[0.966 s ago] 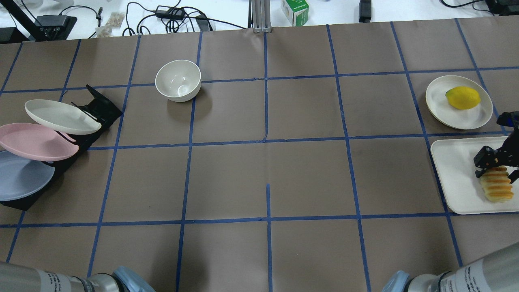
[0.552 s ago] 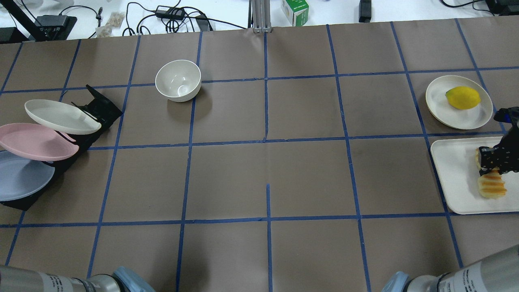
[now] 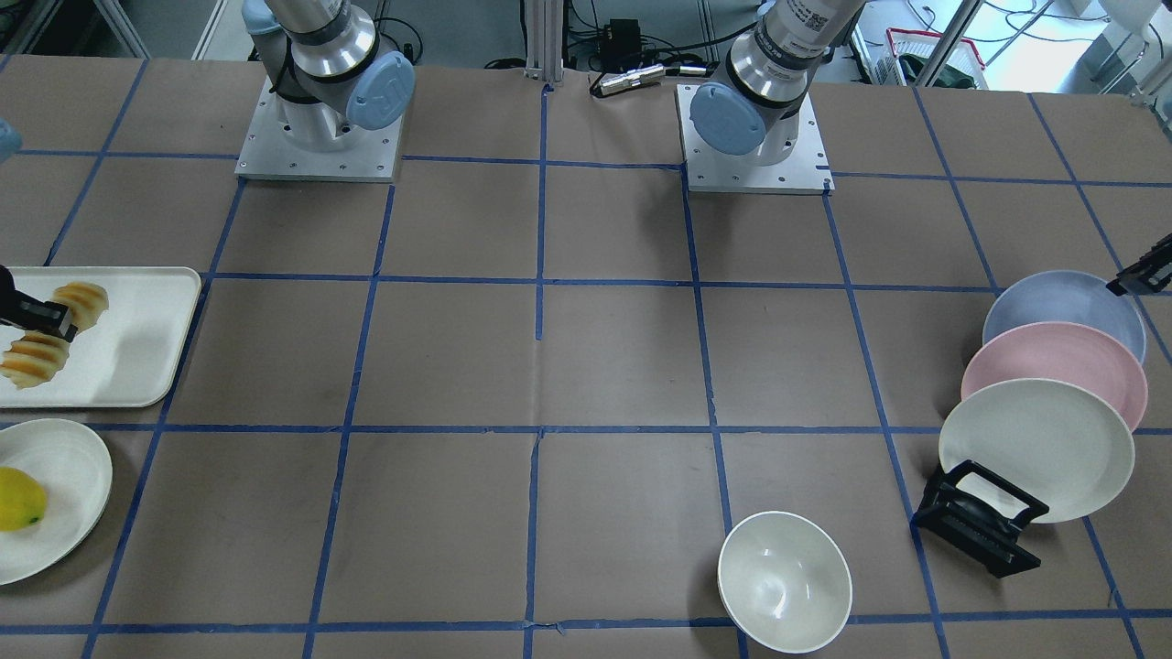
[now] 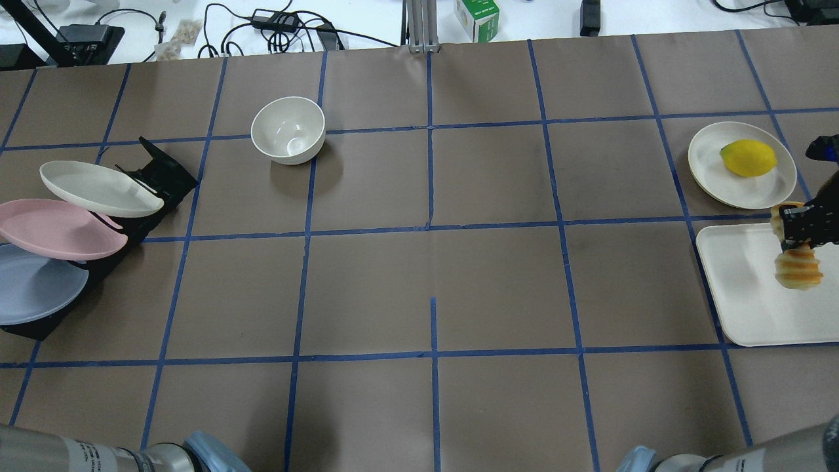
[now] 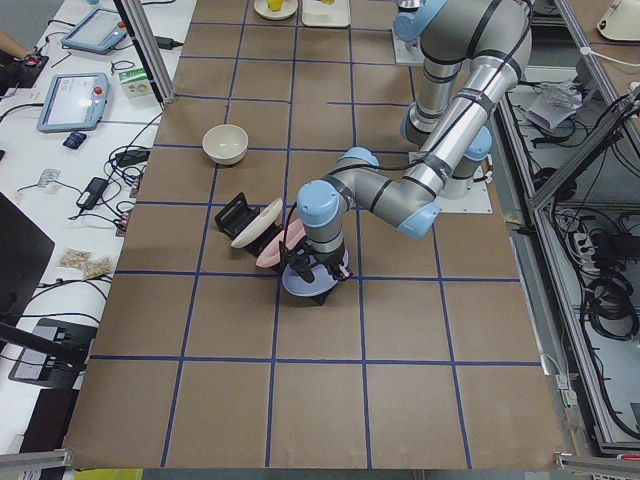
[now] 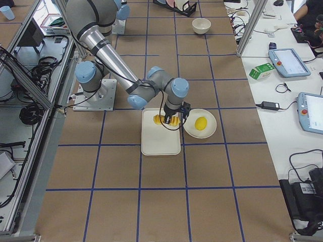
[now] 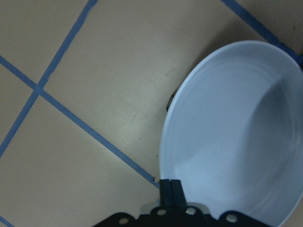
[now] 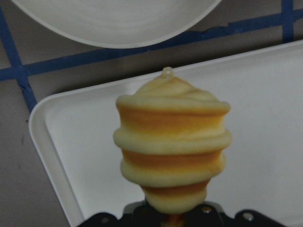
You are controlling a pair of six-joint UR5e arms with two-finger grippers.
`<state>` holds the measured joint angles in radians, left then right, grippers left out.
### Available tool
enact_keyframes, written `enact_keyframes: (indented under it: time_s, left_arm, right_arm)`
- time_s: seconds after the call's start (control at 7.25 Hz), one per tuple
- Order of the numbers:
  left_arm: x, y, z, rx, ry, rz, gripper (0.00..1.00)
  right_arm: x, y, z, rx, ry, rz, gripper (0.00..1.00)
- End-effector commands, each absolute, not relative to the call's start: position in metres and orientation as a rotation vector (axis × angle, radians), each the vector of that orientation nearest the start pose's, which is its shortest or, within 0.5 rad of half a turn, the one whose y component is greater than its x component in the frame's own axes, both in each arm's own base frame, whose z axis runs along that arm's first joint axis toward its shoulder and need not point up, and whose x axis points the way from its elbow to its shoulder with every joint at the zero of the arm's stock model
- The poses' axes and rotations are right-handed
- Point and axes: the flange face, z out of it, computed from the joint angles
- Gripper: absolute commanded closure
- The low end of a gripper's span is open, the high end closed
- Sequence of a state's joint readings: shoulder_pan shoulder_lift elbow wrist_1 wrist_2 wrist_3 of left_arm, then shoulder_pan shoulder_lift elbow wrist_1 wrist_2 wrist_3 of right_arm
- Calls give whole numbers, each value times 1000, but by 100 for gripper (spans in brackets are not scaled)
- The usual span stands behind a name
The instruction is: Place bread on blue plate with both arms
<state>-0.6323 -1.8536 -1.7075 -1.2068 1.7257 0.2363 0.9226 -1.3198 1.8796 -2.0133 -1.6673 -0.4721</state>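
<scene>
My right gripper (image 4: pixel 811 227) is shut on the middle of the bread (image 4: pixel 797 269), an orange-brown ridged loaf. It holds the bread above the white tray (image 4: pixel 737 288), with both ends drooping. In the right wrist view the bread (image 8: pixel 173 156) hangs end-on over the tray. The blue plate (image 4: pixel 33 285) leans lowest in the black rack at the left. In the left wrist view my left gripper (image 7: pixel 171 191) is shut on the near rim of the blue plate (image 7: pixel 236 132). This gripper is out of the overhead view.
A pink plate (image 4: pixel 59 229) and a cream plate (image 4: pixel 98 189) lean in the same black rack (image 4: pixel 164 174). A white bowl (image 4: pixel 288 130) stands at the far left-centre. A lemon (image 4: pixel 748 157) lies on a cream plate (image 4: pixel 711 172) beyond the tray.
My right gripper has risen with the bread, lifting it off the tray, and moved toward the tray's far edge. The plates in the rack have not moved.
</scene>
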Motion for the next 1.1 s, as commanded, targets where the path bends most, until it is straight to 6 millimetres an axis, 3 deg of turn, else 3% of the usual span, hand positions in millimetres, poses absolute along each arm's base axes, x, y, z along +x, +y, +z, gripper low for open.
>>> enact_keyframes:
  time_s: [0.0, 0.41, 0.69, 0.97]
  left_arm:
    - [393, -435, 291, -1065, 2851, 233, 63]
    - [404, -435, 273, -1065, 2784, 311, 67]
    - [400, -436, 278, -1058, 2783, 305, 100]
    - [394, -443, 275, -1015, 2800, 315, 100]
  right_arm:
    - [-167, -513, 315, 234, 3171, 200, 100]
    - [-111, -538, 371, 254, 3156, 221, 100]
    - [-97, -542, 387, 242, 3120, 240, 100]
    - [-73, -548, 397, 264, 3129, 229, 100]
